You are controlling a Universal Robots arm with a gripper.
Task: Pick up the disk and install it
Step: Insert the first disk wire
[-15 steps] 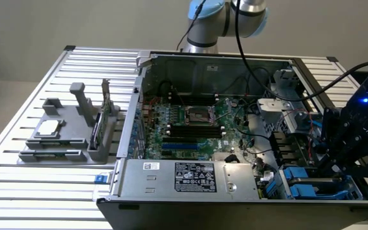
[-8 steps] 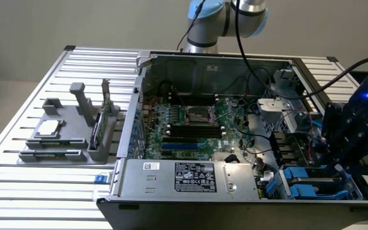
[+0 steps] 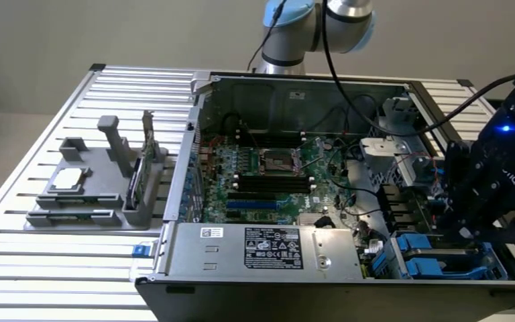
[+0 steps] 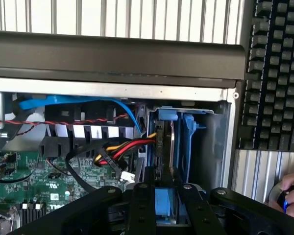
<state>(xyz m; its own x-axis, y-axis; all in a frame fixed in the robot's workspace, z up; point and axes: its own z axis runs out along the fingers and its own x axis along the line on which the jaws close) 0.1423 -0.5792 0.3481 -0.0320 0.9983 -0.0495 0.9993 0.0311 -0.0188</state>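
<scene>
The disk point(image 4: 172, 142) stands on edge in the drive bay point(image 4: 220, 147) at the corner of the open computer case, its silver side framed by a blue carrier point(image 4: 166, 116). My gripper point(image 4: 165, 208) hangs directly over the disk's near end, with blue carrier plastic showing in the gap at its middle. In the exterior view the black gripper point(image 3: 465, 231) reaches down into the case's front corner on that view's right, just above the blue drive carriers point(image 3: 428, 258).
Red, yellow and black power cables point(image 4: 127, 147) and a blue data cable point(image 4: 63, 103) run beside the bay. The motherboard point(image 3: 271, 178) and power supply point(image 3: 267, 249) occupy the case. A grey fixture point(image 3: 92, 194) sits on the slatted table. A hand point(image 4: 290, 196) rests near a keyboard point(image 4: 279, 73).
</scene>
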